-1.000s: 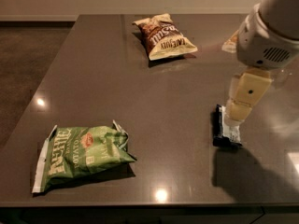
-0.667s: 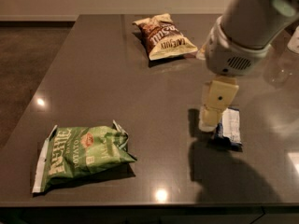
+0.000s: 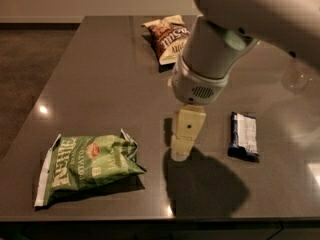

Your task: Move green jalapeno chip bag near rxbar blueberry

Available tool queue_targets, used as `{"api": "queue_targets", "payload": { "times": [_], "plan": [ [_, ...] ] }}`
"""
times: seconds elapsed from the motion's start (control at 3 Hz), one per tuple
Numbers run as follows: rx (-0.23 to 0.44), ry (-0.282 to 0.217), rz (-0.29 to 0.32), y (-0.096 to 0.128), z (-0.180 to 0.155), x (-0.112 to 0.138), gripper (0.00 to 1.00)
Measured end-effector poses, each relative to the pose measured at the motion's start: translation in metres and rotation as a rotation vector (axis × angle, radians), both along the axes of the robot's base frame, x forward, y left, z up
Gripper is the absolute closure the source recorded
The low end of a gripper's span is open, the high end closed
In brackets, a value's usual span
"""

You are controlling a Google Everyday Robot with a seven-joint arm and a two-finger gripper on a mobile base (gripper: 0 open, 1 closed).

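Note:
The green jalapeno chip bag (image 3: 86, 166) lies flat at the table's front left, crinkled, with pale lettering and a small red logo. The rxbar blueberry (image 3: 243, 135) lies at the right, a dark blue wrapper with a white panel. My gripper (image 3: 182, 146) hangs above the table between the two, its cream fingers pointing down. It is to the right of the bag and to the left of the bar, and touches neither. The arm's large white housing (image 3: 210, 64) fills the upper right.
A brown-and-cream chip bag (image 3: 167, 36) lies at the back of the dark grey table (image 3: 100, 84), partly behind the arm. The table's front edge runs close below the green bag. Floor lies to the left.
The arm has swung left across the table, from above the rxbar to the gap between bar and green bag. The bar now shows in full. No object has moved.

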State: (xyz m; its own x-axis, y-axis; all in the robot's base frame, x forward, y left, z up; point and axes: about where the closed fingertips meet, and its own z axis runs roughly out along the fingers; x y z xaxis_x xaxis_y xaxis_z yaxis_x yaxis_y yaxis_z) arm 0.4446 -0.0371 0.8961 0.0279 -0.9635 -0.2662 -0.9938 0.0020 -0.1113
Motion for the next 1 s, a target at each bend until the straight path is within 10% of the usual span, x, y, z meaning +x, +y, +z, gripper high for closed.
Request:
{"api": "queue_targets", "payload": {
  "times": [1.0],
  "plan": [
    [0.202,0.033,0.167,0.126,-0.028,-0.053,0.0]
  ]
}}
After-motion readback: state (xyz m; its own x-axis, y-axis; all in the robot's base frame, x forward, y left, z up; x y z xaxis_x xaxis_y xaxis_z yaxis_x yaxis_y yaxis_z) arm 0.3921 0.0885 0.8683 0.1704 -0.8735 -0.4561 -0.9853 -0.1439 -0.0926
